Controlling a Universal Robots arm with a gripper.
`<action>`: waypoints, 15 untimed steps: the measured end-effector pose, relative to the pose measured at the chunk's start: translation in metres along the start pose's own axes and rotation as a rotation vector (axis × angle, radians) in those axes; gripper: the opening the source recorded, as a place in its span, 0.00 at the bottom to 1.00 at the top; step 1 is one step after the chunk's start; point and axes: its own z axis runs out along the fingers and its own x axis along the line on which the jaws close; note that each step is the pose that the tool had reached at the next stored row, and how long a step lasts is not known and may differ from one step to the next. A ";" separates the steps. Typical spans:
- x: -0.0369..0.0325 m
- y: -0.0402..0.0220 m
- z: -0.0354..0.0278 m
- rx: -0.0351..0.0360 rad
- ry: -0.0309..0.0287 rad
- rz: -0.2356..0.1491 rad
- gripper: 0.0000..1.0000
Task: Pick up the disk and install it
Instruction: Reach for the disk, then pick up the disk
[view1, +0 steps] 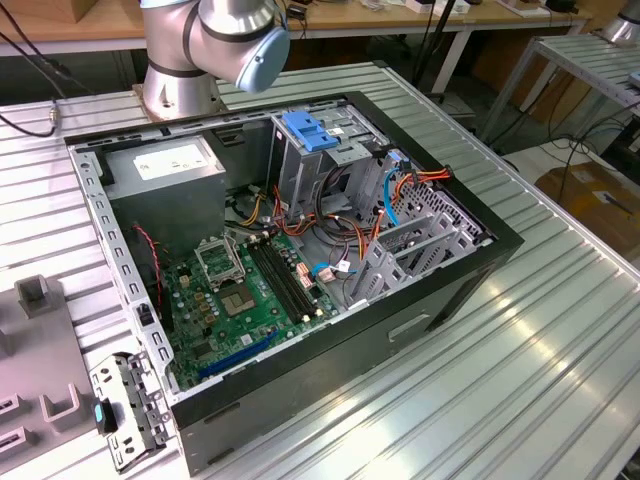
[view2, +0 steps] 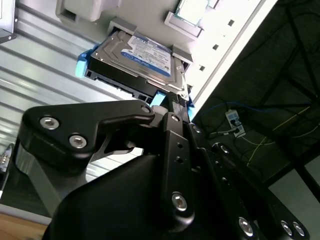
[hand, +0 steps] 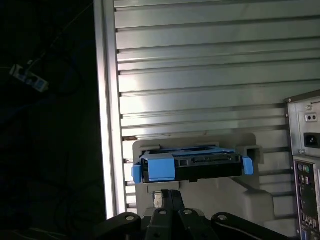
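Gripper (hand: 169, 196), pressed together and empty, hovers just short of disk (hand: 200, 167), which stands in grey holder (hand: 200, 139) on slatted metal table (hand: 200, 65); open computer case (view1: 440, 300) stands nearby.

We see the disk (view2: 136, 54) as a flat, dark, rectangular drive with a white-and-blue label on its broad face and bright blue plastic rails along its sides. It stands upright, label face outward, seated in a pale grey holder (hand: 227, 197) on the ribbed metal desk (hand: 200, 75), near the desk's edge.
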 end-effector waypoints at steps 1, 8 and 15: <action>0.0019 -0.0001 0.0001 0.0000 0.0002 0.000 0.11; 0.0062 0.0125 0.0068 0.0017 0.0105 0.005 0.11; 0.0007 0.0139 0.0094 0.0106 0.0101 0.007 0.11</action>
